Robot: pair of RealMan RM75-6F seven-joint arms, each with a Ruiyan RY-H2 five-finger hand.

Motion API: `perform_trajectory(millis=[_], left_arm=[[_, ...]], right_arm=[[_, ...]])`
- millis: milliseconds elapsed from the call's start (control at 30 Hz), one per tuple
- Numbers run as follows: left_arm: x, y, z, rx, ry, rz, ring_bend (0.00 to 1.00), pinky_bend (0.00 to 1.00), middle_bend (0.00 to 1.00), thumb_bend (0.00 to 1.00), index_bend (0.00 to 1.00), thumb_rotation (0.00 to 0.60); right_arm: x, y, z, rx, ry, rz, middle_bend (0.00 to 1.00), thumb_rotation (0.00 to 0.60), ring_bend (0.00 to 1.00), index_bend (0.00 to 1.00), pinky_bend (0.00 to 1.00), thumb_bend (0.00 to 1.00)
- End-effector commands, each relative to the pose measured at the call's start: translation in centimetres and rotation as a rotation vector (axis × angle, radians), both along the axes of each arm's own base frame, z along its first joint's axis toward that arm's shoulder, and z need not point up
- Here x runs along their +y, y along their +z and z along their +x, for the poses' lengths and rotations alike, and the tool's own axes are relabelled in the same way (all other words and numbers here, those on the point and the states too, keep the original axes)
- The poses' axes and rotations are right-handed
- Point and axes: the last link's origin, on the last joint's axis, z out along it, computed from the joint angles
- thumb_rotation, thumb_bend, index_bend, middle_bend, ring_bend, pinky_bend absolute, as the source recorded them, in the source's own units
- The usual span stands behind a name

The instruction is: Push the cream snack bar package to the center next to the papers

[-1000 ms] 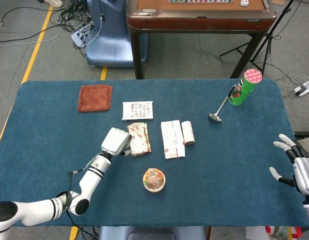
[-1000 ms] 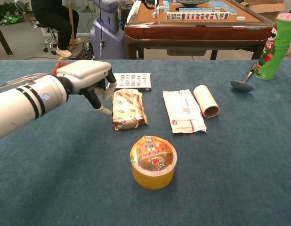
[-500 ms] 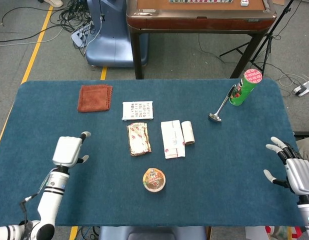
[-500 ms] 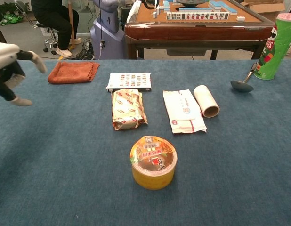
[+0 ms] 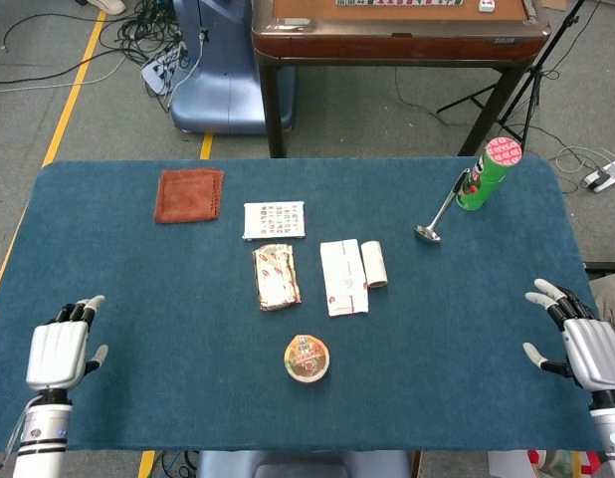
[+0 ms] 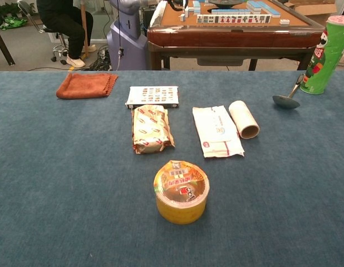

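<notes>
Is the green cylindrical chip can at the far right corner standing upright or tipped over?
Upright. The green chip can stands on its base with its pink lid on top, and the metal ladle lies on the table beside it.

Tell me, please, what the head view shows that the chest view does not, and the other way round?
Only the head view shows the two hands: the left hand and the right hand, both open and holding nothing near the table's front corners.

Only the chest view shows a seated person in the background.

Both show the cream snack bar package beside the papers, the paper roll, the yellow cup, the orange cloth, the spoon and the green can.
</notes>
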Motion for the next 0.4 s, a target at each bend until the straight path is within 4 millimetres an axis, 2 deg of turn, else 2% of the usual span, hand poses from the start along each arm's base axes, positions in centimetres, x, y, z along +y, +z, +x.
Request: perform_trajectory(millis=[33, 200, 400], left_arm=[[-1.6, 0.8, -0.9, 0.016, 0.027, 0.001, 0.23, 0.44, 0.23, 0.27, 0.28, 0.6], [-3.2, 1.6, -2.2, 0.005, 0.05, 0.004, 0.22, 0.44, 0.22, 0.27, 0.28, 0.6], [-2.9, 1.5, -2.9, -0.008, 0.014, 0.0, 0.22, 0.44, 0.22, 0.27, 0.29, 0.6]], right_arm=[[0.1, 0.2, -0.1, 0.012, -0.008, -0.009, 0.15, 0.6, 0.08, 0.24, 0.24, 0.25], [0.3, 0.6, -0.1, 0.038, -0.017, -0.026, 0.15, 0.6, 0.08, 0.24, 0.24, 0.25], [0.0, 1.1, -0.4, 0.042, -0.038, -0.041, 0.16, 0.6, 0.08, 0.24, 0.24, 0.25]])
